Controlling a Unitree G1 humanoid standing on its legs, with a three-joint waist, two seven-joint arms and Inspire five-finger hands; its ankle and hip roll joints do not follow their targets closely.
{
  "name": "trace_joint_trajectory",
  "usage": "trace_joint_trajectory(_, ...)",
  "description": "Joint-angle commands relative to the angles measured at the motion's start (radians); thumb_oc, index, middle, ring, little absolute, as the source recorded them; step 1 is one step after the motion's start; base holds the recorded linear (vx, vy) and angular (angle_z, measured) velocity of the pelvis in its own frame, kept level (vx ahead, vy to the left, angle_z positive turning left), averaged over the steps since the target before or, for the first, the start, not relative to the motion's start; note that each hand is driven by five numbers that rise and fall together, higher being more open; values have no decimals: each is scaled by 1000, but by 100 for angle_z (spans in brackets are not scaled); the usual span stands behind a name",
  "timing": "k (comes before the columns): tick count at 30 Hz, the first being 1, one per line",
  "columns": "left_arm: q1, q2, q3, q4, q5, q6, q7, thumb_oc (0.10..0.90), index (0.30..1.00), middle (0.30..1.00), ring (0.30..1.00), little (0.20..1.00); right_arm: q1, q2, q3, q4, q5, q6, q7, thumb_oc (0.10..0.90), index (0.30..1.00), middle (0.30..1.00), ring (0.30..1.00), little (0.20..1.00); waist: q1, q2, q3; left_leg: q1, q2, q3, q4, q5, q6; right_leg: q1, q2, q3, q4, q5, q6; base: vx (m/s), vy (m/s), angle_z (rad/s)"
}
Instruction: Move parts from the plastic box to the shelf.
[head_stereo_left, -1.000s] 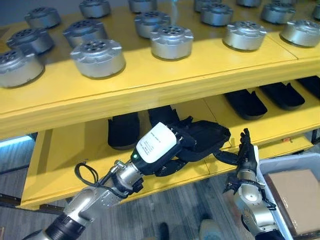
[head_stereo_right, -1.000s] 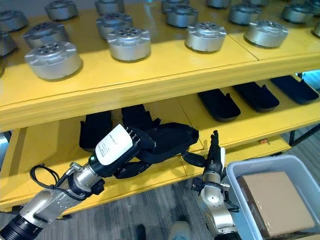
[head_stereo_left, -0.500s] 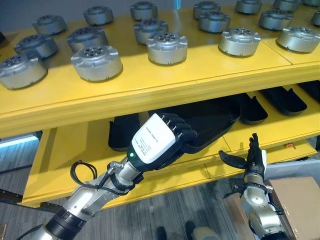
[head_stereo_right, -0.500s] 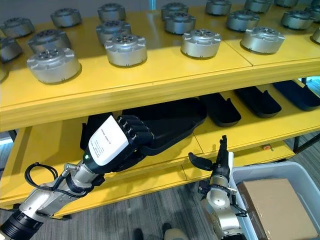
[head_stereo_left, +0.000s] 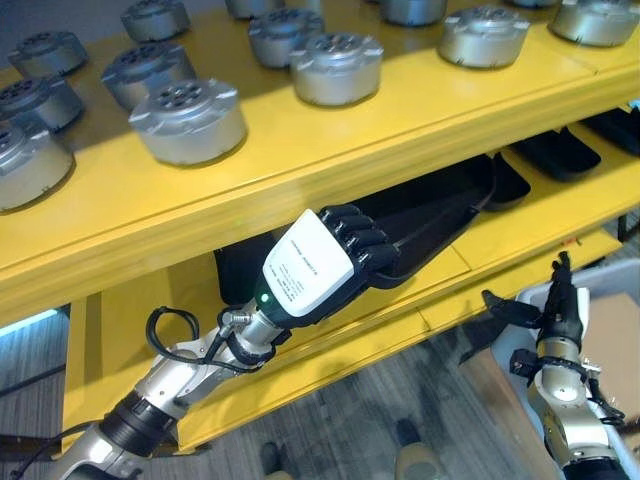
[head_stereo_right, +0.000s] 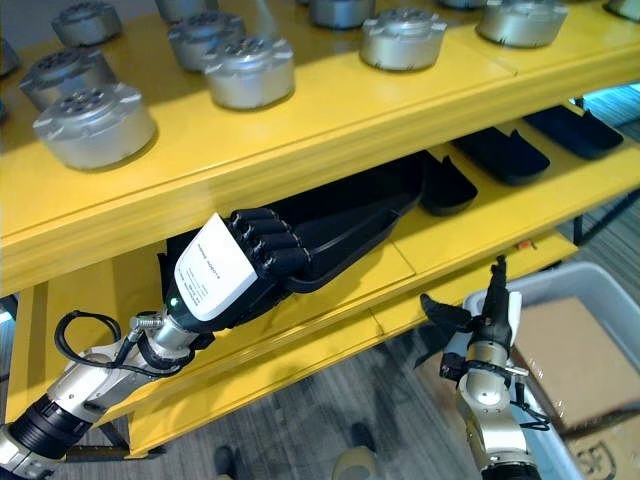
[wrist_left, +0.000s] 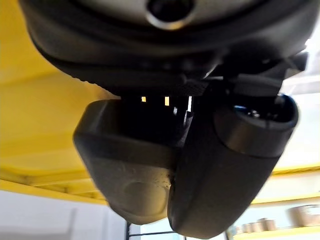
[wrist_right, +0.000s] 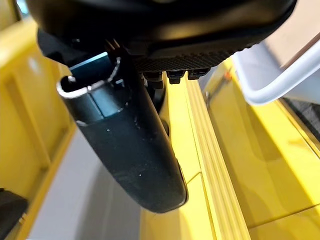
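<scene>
A long black tray-shaped part is held tilted above the lower yellow shelf, its far end under the upper shelf. My left hand is at its near end with fingers curled over the rim, shut on it; the same hand carries a white label on its back. My right hand hangs in front of the shelf's front edge, fingers straight and open, holding nothing. The grey plastic box stands at the lower right, just beside the right hand, with a brown cardboard piece inside.
Several round silver parts stand in rows on the upper shelf. More black tray parts lie further right on the lower shelf, one behind my left hand. Grey floor lies below the shelf front.
My left hand has carried the black part in over the lower shelf, under the upper one. The right hand has drifted right, nearer the box. The camera has shifted too.
</scene>
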Motion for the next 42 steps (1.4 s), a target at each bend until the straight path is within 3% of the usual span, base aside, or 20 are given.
trace_joint_trajectory(1,24,-29,220,-65,-132,79,107,400,300,300,300,300,-61,-16,-7,-93,-48,-82,30,900,1000,1000,1000,1000,43,12,-84,85,24,45,-32,-70,30,12,83,-104,-44,44,-7,56,119,5)
trace_joint_trajectory(5,99,-27,278,-54,-102,63,124,400,300,300,300,300,-39,5,-18,-122,-71,-54,10,900,1000,1000,1000,1000,77,-16,-104,91,-10,52,-32,-104,53,18,48,-146,-82,76,22,42,62,19)
trace_joint_trajectory(10,140,-17,327,-34,-94,90,201,400,300,300,300,300,-38,6,-10,-123,-93,-47,-20,900,1000,1000,1000,1000,105,-32,-119,92,-22,55,-32,-120,65,25,42,-169,-89,72,27,23,-36,17)
trace_joint_trajectory(15,144,-23,341,-25,-88,105,228,400,300,300,300,300,-42,2,6,-126,-79,-19,-35,900,1000,1000,1000,1000,117,-40,-121,98,-19,45,-32,-122,68,29,64,-175,-53,35,9,23,-74,1)
trace_joint_trajectory(25,157,-42,341,-29,-107,159,216,400,300,300,300,300,-49,-14,21,-96,-76,-29,-25,900,1000,1000,1000,1000,140,-47,-104,92,8,12,-12,-114,54,37,94,-179,15,-31,-20,3,-84,0)
trace_joint_trajectory(29,172,-44,347,-17,-121,237,204,400,300,300,300,300,-56,-22,28,-93,-68,-37,-13,900,1000,1000,1000,1000,156,-53,-87,73,23,-11,22,-116,47,32,106,-180,59,-61,-34,-39,-99,0)
trace_joint_trajectory(34,249,-33,416,56,-165,319,238,400,300,300,300,300,-58,-32,21,-101,-50,-48,3,900,1000,1000,1000,1000,190,-65,-64,40,45,-54,71,-114,36,25,126,-191,120,-109,-60,-2,-105,9)
trace_joint_trajectory(42,336,-46,545,132,-177,356,373,400,300,300,300,300,-48,-17,18,-107,6,-22,30,900,1000,1000,1000,1000,223,-87,-44,6,62,-74,75,-93,21,14,145,-212,115,-110,-77,-1,-62,9)
